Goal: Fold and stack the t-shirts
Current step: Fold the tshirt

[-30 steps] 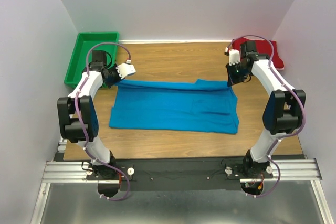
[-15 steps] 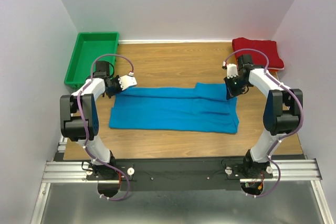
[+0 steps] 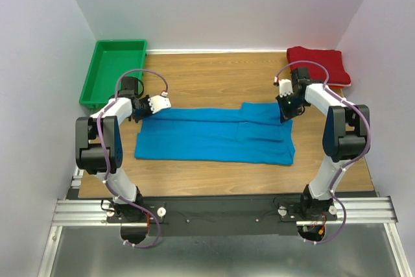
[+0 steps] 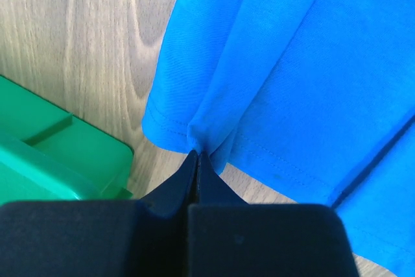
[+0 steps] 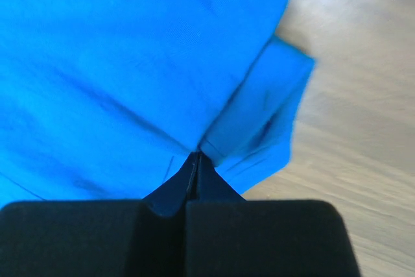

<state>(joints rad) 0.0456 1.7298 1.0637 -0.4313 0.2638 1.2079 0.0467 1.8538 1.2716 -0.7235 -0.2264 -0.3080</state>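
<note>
While the blue t-shirt [image 3: 214, 135] lies spread as a long band across the middle of the worktop [image 3: 214, 79], both of its far corners are held. The left gripper [image 4: 197, 157] is clamped on the far left corner. In the left wrist view its dark jaws are pressed together with a small pucker of the hemmed edge caught between their tips, and soft creases run from that pinch into the cloth. The green tray [image 3: 91, 82] stands in the far left corner of the worktop. Its near corner is close to this gripper, and a strip of bare wood shows between the tray and the blue cloth.

The right gripper [image 5: 194, 157] is likewise shut tight on the blue t-shirt, at its far right corner. The right wrist view is somewhat blurred, yet the jaws plainly meet on a fold of fabric, and a short flap of cloth, perhaps a sleeve, juts out to the right of the pinch over the wood.

From above, the far edge of the shirt is uneven. On the right part it reaches a little farther back than on the left, with a small step between the two, and a darker fold line crosses the cloth there. The near edge lies flat and nearly straight on the worktop.

The dark red t-shirt [image 3: 319, 63] sits bunched or folded in the far right corner of the worktop, well apart from the blue one and from the left gripper, but right beside the right one.
</note>
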